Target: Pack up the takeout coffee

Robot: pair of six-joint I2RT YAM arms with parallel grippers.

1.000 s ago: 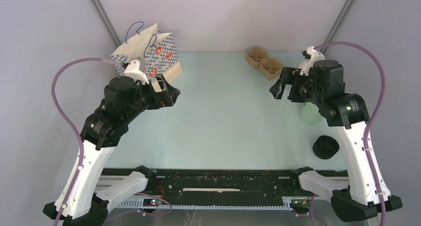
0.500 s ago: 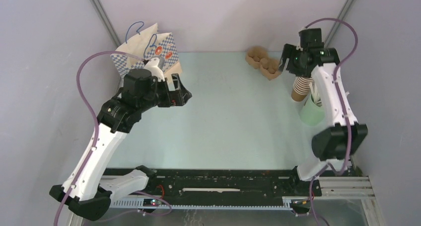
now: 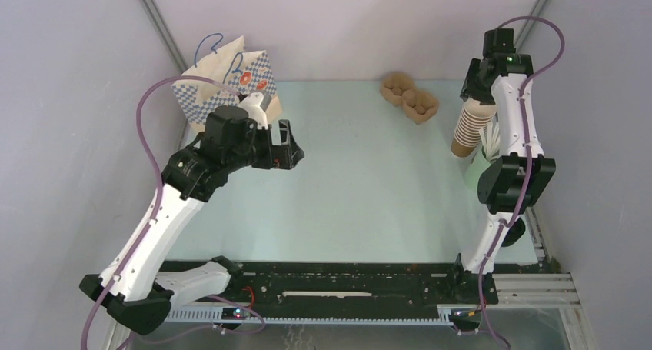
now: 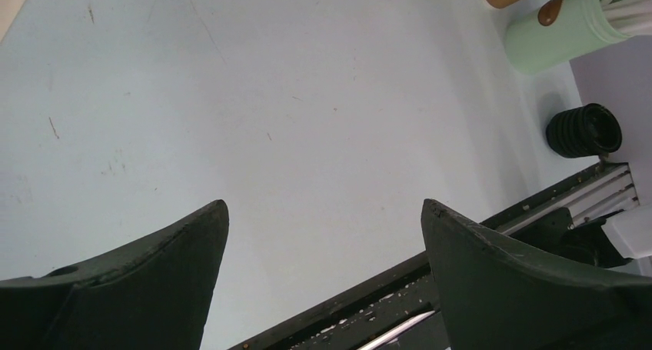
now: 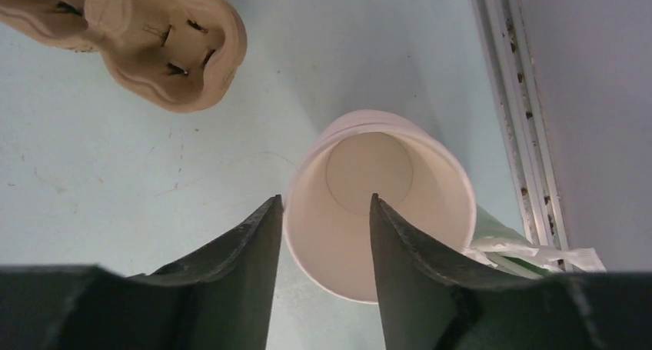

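Note:
No lidded kraft cup shows in any view. A tall stack of lidless brown cups (image 3: 470, 127) stands at the back right. My right gripper (image 3: 476, 91) hangs straight over it, half closed and closing. In the right wrist view the gripper (image 5: 325, 198) straddles the near rim of the top cup (image 5: 384, 211): one finger outside, one inside the white interior, with a gap on both sides of the wall. My left gripper (image 3: 289, 145) is open and empty above the table, right of the paper bag (image 3: 227, 79); its wrist view (image 4: 323, 204) shows bare table and the black front rail between the fingers.
A brown pulp cup carrier (image 3: 410, 96) lies at the back, also in the right wrist view (image 5: 146, 38). A green holder with white sticks (image 3: 480, 175) stands beside the stack. A stack of loose black lids (image 4: 584, 129) sits near the front right rail.
My right arm has come down and swung back from beside the carrier to directly above the cup stack, gripper pointing down. My left gripper has moved a little right and forward, away from the bag.

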